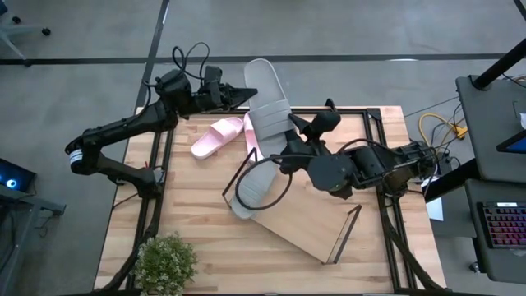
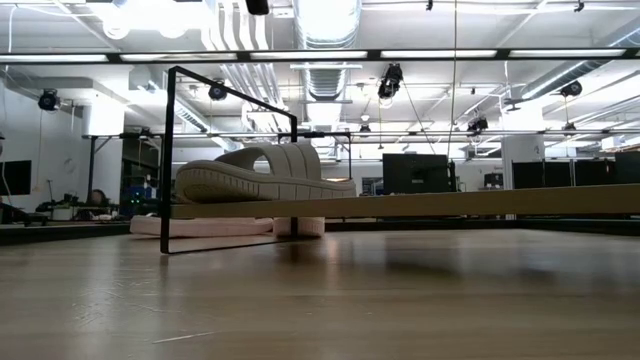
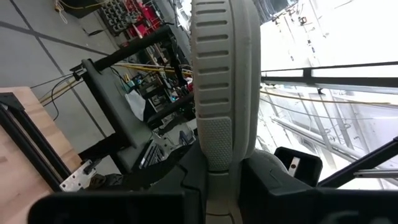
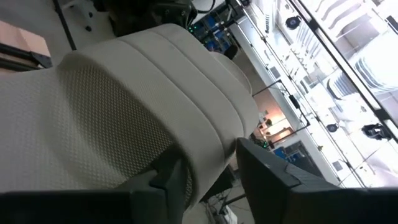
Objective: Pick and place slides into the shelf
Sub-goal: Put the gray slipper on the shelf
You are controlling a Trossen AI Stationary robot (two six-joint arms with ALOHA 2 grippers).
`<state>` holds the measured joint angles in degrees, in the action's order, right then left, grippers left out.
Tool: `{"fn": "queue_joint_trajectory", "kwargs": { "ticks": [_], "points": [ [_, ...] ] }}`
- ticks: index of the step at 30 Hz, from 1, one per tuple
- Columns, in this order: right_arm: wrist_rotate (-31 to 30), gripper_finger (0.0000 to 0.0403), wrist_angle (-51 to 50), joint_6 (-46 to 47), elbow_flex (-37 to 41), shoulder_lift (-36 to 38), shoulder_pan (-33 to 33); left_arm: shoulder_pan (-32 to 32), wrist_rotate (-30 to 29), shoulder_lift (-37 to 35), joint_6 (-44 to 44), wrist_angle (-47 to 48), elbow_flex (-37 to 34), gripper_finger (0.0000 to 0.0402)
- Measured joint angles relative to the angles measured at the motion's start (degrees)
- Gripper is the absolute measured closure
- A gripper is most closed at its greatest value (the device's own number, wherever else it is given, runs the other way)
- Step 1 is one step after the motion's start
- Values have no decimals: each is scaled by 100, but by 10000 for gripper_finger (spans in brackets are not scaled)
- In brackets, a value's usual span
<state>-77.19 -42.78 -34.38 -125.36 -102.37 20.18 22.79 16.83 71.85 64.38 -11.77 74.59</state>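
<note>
The shelf (image 1: 304, 226), a low light-wood board with thin dark wire end frames, lies skewed on the light wooden table (image 1: 205, 238). One grey ribbed-strap slide (image 1: 256, 186) rests on the shelf's near-left end. A second grey slide (image 1: 268, 103) is raised beyond the table's far edge, with the left hand (image 1: 238, 95) clenched on its sole edge. Two light pink slides (image 1: 217, 136) lie on the table beside the shelf. The right hand (image 1: 289, 131) has its fingers astride the raised slide's strap; grip cannot be told.

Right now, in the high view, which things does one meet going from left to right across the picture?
Potted plant → left gripper → grey slide held by it → right gripper → yellow cable → keyboard.
</note>
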Motion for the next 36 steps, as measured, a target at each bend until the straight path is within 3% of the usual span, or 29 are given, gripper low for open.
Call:
{"fn": "queue_joint_trajectory", "kwargs": {
  "ticks": [7, 9, 14, 18, 29, 36],
  "points": [
    [7, 374, 20, 189, 0, 0, -32, 0, 8, 1, -7, 39, 0, 369],
    [33, 386, 24, 407, 0, 0, -34, 1, 23, 2, -8, 43, 0, 369],
    [26, 392, 28, 1012, 0, 0, -32, 2, 74, 2, -20, 44, 0, 347],
    [-308, 393, 21, 1363, 0, 0, 5, 8, 90, 8, -21, 43, 0, 341],
    [-995, 394, 34, 1492, 2, -13, 345, 101, 242, 11, -179, 16, 0, 336],
    [-1073, 394, 22, 1490, 4, -13, 372, 106, 218, 11, -173, 17, 0, 335]
  ]
}}
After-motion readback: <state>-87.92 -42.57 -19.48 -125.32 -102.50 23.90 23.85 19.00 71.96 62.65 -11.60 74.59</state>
